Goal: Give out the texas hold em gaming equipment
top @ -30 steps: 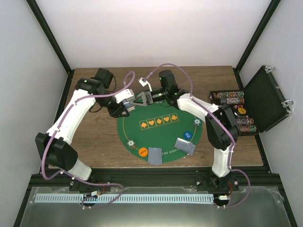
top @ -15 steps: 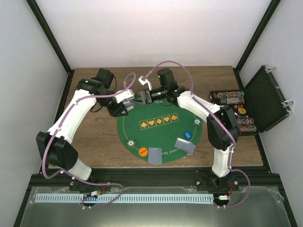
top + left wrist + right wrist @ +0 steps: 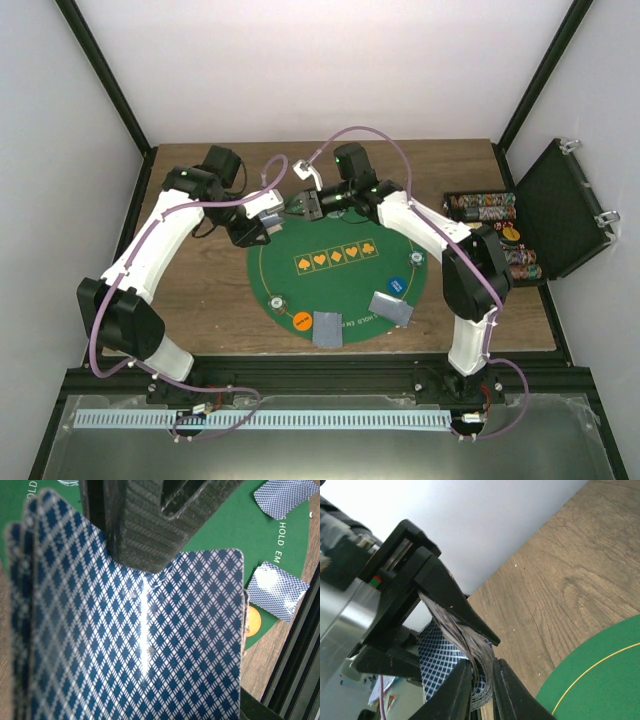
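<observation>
In the left wrist view a fanned stack of blue-diamond-backed playing cards (image 3: 145, 645) fills most of the frame. My left gripper (image 3: 150, 566) is shut on it, one black finger (image 3: 142, 525) of my right gripper lying across the backs. My right gripper (image 3: 482, 690) pinches the bent lower edge of the same cards (image 3: 481, 672), a finger on each side. In the top view the two grippers meet at the mat's far-left rim, left gripper (image 3: 268, 222) and right gripper (image 3: 294, 208). Two card pairs (image 3: 327, 328) (image 3: 392, 308) lie on the green mat (image 3: 340, 285).
An orange disc (image 3: 301, 321), a blue disc (image 3: 398, 285) and two clear discs (image 3: 277, 300) (image 3: 415, 260) sit on the mat. An open black case (image 3: 560, 210) with rows of chips (image 3: 485, 207) stands at the right edge of the table.
My right gripper's jaws have closed from wide open onto the edge of the cards. Both grippers have drifted slightly toward the back of the table. The left grip is unchanged.
</observation>
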